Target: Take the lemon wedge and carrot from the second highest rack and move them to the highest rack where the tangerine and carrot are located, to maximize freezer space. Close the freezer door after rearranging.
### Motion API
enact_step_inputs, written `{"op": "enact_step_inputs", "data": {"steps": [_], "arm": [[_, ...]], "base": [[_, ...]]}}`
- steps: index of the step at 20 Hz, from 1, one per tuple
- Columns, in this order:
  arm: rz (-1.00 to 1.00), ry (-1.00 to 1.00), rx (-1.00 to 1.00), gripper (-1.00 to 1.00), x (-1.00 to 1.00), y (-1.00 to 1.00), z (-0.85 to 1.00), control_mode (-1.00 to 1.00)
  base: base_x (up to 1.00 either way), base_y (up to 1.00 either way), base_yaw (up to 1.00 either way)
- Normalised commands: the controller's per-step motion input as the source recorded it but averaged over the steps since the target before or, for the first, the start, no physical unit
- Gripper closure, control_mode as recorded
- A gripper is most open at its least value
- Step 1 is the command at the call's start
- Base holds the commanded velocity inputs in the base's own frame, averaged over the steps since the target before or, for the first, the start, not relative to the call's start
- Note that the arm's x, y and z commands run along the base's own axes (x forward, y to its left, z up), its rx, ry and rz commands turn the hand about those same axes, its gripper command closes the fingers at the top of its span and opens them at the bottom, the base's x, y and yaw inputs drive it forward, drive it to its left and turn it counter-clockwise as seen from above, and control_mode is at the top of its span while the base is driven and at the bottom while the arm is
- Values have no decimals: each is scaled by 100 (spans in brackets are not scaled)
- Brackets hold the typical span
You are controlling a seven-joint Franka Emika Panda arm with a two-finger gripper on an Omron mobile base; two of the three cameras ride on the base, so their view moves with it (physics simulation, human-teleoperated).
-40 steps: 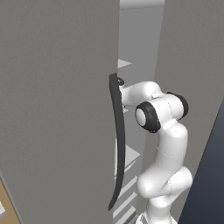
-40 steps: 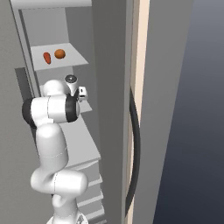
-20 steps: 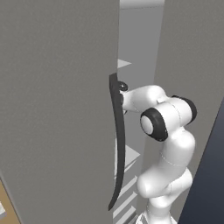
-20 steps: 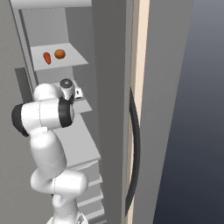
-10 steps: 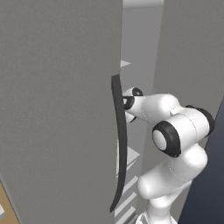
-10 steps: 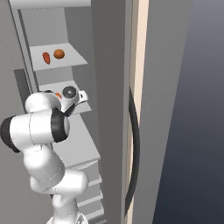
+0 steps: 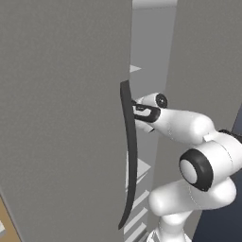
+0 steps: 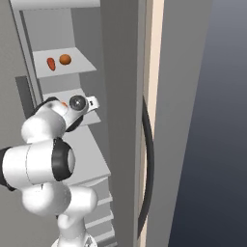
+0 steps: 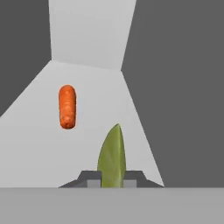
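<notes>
Lemon wedge (image 9: pixel 112 157): yellow-green sliver standing on edge, pinched between the pincer's two dark tips, its point aimed away from the hand.
Pincer (image 9: pixel 112 177): narrowed tight on the lemon wedge, low over the pale rack (image 9: pixel 39 144).
Carrot (image 9: pixel 67 106): orange stub lying on that rack, ahead of the pincer and to its left in the hand view, apart from the wedge.
Upper rack (image 8: pixel 79 64): above the pincer; bears a second carrot (image 8: pixel 50 63) and a tangerine (image 8: pixel 65 59) side by side.
Freezer door (image 7: pixel 61 118): open, its dark handle (image 7: pixel 128 156) just beside the wrist.
</notes>
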Motion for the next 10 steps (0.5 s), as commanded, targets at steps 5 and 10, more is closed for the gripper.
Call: {"op": "enact_step_inputs", "data": {"steps": [5,10], "arm": [[0,0,0,100,-33,0,99,-100],[0,0,0,100,-33,0,100,-100]], "base": [[0,0,0],[0,0,0]]}}
